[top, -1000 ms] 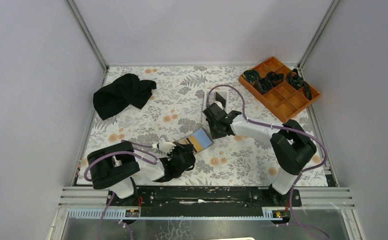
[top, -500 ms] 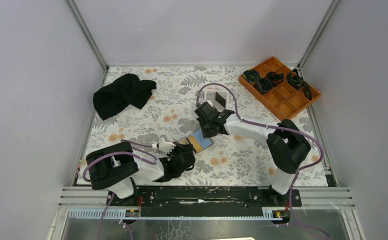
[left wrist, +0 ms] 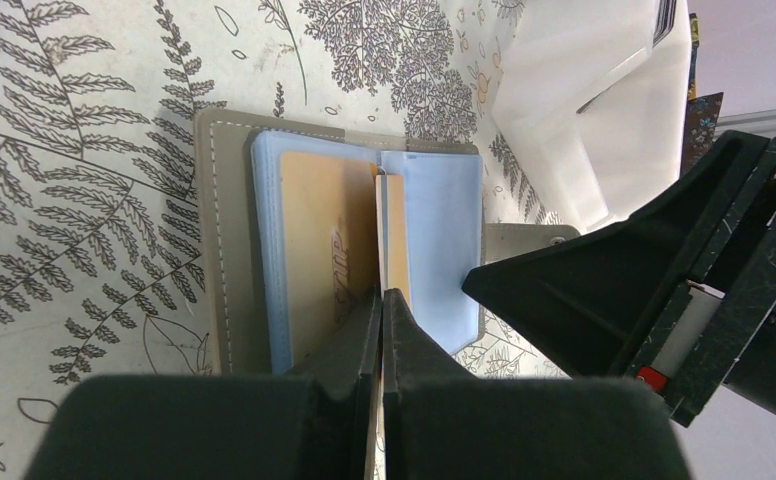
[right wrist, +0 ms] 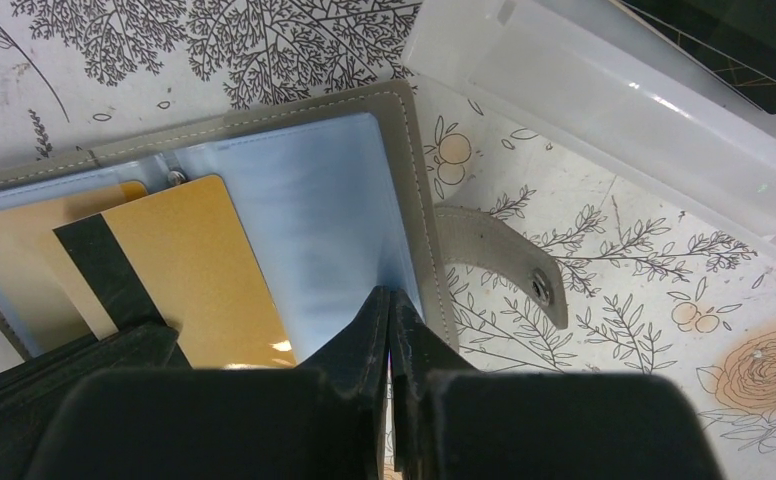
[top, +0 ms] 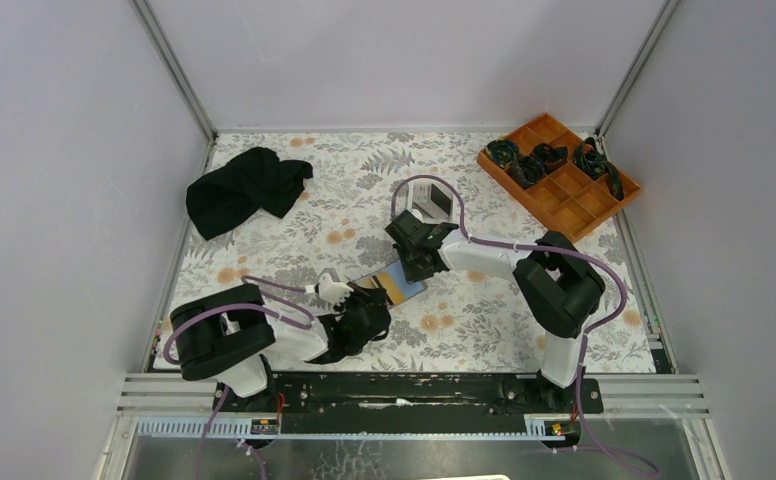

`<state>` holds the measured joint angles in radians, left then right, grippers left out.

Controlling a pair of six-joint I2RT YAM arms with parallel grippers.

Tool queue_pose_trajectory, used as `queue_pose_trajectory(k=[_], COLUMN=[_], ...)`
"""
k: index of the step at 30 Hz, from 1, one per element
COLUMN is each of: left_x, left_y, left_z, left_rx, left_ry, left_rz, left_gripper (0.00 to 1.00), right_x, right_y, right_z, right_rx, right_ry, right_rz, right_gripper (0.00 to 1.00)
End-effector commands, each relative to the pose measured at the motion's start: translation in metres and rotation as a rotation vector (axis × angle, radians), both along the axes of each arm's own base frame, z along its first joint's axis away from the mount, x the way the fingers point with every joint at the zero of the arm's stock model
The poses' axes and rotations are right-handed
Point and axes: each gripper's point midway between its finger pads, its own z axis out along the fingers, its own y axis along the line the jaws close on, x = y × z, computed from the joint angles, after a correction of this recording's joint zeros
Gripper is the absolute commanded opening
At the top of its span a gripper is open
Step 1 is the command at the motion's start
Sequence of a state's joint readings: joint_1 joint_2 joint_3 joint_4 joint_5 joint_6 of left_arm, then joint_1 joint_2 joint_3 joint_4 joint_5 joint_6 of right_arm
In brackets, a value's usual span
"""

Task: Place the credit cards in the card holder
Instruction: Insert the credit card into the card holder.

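Two orange-gold cards show, and one dark card [right wrist: 734,35] lies in the translucent white tray [right wrist: 604,110]. One card holder [right wrist: 304,200] lies open on the floral-clothed desk [right wrist: 664,300]. It has a stitched grey cover, glossy pale blue sleeves, and a strap [right wrist: 489,255] with a snap. One gold card [left wrist: 309,230] sits flat inside a left sleeve. The other, the striped gold card [right wrist: 194,270], bears a black magnetic band and stands tilted at the holder's fold, clenched edge-on in the left hand [left wrist: 382,298]. The right hand [right wrist: 394,300] is pinched shut on the holder's right edge, beside the strap. The tray is just beyond.
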<state>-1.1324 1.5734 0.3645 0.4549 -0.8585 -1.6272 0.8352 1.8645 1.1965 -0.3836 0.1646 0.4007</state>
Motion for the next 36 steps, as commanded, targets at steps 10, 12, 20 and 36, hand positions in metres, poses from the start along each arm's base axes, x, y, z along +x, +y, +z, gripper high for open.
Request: queue_pose_trajectory(k=[10,12,20,36], left_x=[-0.015,-0.014,-0.012,-0.006], left_y=[0.035,0.038,0.029,0.02], left_z=[-0.022,-0.021,-0.02,-0.006], left_rx=[0.125,0.101,0.028,-0.151], left_ry=[0.032,0.023,0.012,-0.047], left_rz=[0.004,0.019,0.007,-0.018], left_gripper=[0.0,0.0,0.0,0.0], right_x=[-0.01,-0.012,-0.016,-0.019], right_y=[-0.013,-0.015,-0.017,-0.018], right_z=[-0.022,-0.025,-0.029,-0.032], right_rx=[-0.059,-0.063,-0.068,-0.067], right_ry=[0.035,0.042,0.057,0.067], right_rz=[-0.022,-0.022,-0.024,-0.021], right_gripper=[0.03,0.03,0.03,0.03])
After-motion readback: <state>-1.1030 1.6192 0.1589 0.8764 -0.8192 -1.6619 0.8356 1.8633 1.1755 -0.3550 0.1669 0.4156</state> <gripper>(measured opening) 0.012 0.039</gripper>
